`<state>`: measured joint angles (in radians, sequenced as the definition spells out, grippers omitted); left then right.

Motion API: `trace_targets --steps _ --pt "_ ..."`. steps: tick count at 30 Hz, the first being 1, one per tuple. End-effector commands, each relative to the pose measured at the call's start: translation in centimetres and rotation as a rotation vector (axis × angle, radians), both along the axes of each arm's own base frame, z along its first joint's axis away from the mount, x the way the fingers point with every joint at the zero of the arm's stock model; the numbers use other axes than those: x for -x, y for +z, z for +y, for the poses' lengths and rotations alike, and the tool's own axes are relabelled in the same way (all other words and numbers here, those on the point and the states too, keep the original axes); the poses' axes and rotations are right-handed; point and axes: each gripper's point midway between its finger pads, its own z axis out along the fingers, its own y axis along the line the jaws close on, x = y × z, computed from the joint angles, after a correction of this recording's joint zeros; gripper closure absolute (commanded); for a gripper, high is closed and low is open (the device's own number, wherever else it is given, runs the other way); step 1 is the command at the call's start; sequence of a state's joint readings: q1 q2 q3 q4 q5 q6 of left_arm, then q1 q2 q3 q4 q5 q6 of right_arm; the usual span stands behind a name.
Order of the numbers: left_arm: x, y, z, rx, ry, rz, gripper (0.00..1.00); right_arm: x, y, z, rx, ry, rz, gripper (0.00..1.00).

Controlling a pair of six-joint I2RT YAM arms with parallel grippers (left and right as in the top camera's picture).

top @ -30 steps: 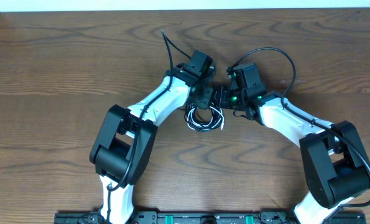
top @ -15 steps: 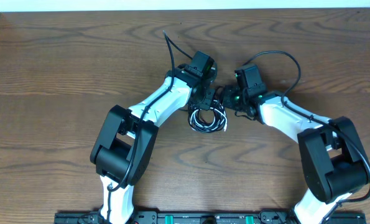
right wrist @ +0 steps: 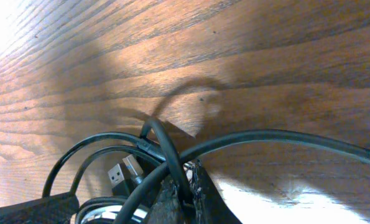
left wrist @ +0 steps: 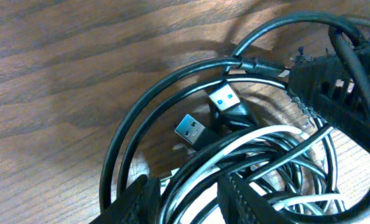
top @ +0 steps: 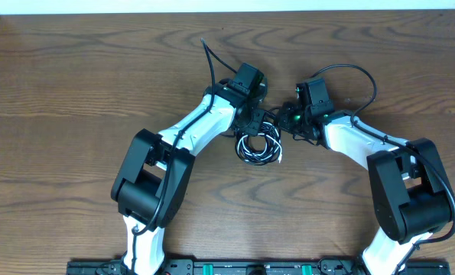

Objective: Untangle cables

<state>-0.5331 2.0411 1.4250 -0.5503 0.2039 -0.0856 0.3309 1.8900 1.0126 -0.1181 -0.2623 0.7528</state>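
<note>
Right hand (right wrist: 186,199) pinches cables (top: 259,145); left hand (left wrist: 191,194) straddles them, grip unclear; tangled black-white coil, USB plugs (left wrist: 224,99).

Coiled cables (top: 259,147) lie on the wooden table (top: 74,92).

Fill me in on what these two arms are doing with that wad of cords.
Both arms meet at a tangled coil of black and white cables on the table. The left gripper straddles several strands, and the right gripper is pinched shut on a black strand from the opposite side. Nothing is separated yet.
</note>
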Motion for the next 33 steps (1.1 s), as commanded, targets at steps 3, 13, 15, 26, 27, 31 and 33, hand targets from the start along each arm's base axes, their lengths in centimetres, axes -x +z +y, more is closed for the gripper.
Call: trace_targets --steps 3,13,15,26,27,31,33 --pt "0.3 4.7 -1.3 0.110 -0.025 -0.047 0.57 0.0 -0.4 0.1 -0.007 0.032 0.002 0.99" --pt "0.3 8.4 -1.9 0.173 -0.039 -0.108 0.57 -0.1 -0.4 0.1 -0.007 0.032 0.001 0.99" --pt "0.7 8.1 -2.0 0.175 -0.046 -0.091 0.57 0.0 -0.4 0.1 -0.010 0.034 0.001 0.99" --pt "2.5 6.7 -2.7 0.154 -0.077 -0.042 0.56 0.2 -0.1 0.5 -0.065 0.075 0.012 0.99" --pt "2.5 6.7 -2.7 0.155 -0.077 -0.042 0.57 0.2 -0.1 0.5 -0.066 0.074 0.012 0.99" --pt "2.5 6.4 -2.7 0.151 -0.077 -0.035 0.57 0.2 0.1 0.7 -0.075 0.096 0.003 0.99" --pt "2.5 5.9 -2.6 0.147 -0.076 -0.029 0.57 0.3 0.3 1.1 -0.091 0.121 -0.007 0.99"
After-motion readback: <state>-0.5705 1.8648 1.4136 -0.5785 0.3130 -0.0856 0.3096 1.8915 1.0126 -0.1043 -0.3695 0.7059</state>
